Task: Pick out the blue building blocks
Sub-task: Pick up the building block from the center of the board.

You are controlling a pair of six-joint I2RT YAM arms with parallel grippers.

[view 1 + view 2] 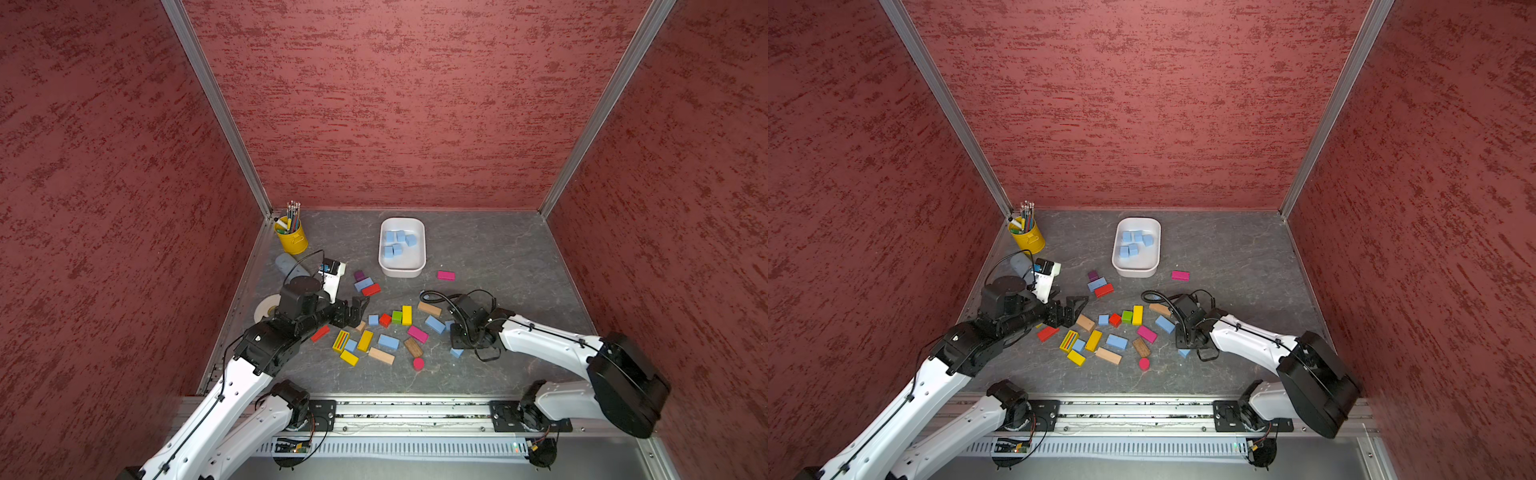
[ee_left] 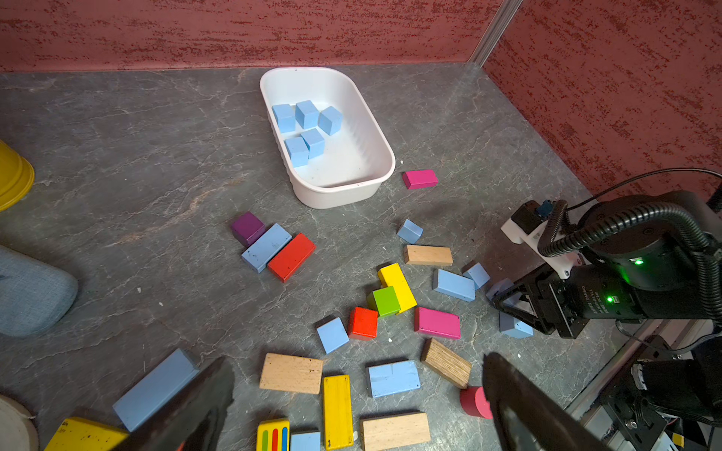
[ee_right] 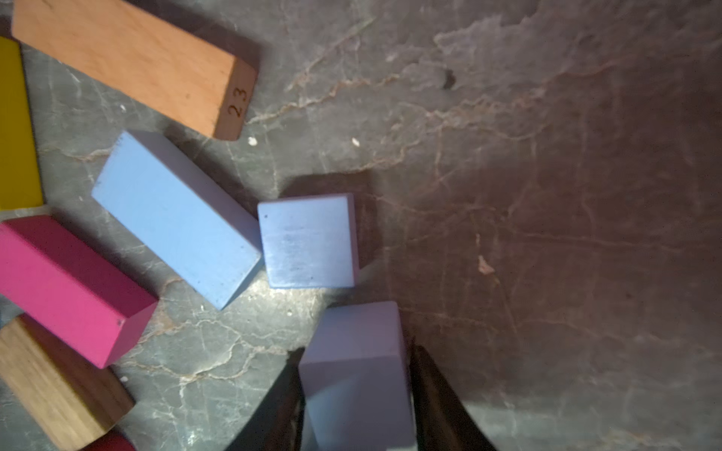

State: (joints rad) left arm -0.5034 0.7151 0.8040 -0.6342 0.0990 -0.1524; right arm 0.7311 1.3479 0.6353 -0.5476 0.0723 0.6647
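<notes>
Between the left fingers (image 2: 195, 406), which stand spread wide and hold nothing, lies the mixed pile on the desk (image 2: 136, 156), with a flat blue block (image 2: 392, 378) among yellow and wooden pieces. Well beyond their tips sits the white tray (image 2: 332, 195), five blue cubes already inside. Further across, the right fingers (image 3: 437, 394) are closing on both sides of a small blue cube (image 3: 355, 375) but do not yet grip it, as far as the wrist view shows. Whether it rests on the desk or hangs clear cannot be told.

The likely trouble sits just ahead of those tips. A second blue cube (image 3: 308, 242) lies close to the first and touches a long blue block (image 3: 176, 218). If the grip is shallow or off-centre, the cube may twist or slip out on the lift and knock this neighbour aside, scattering pieces not yet picked. Another blue cube (image 2: 515, 326) rests just beside the right fingers, and a sideways swing could shove it. The left fingers hang open over the pile's edge. Should both arms head for the tray together, they could meet.

Only the right wrist view shows the fingers close to the cube's faces, and a "23" stamped on the end of a wooden block (image 3: 129, 66). It shows no tray. In both top views the wrist covers the closing fingers. The left wrist view shows the right fingers from the side with blue between them, which the top views do not.
</notes>
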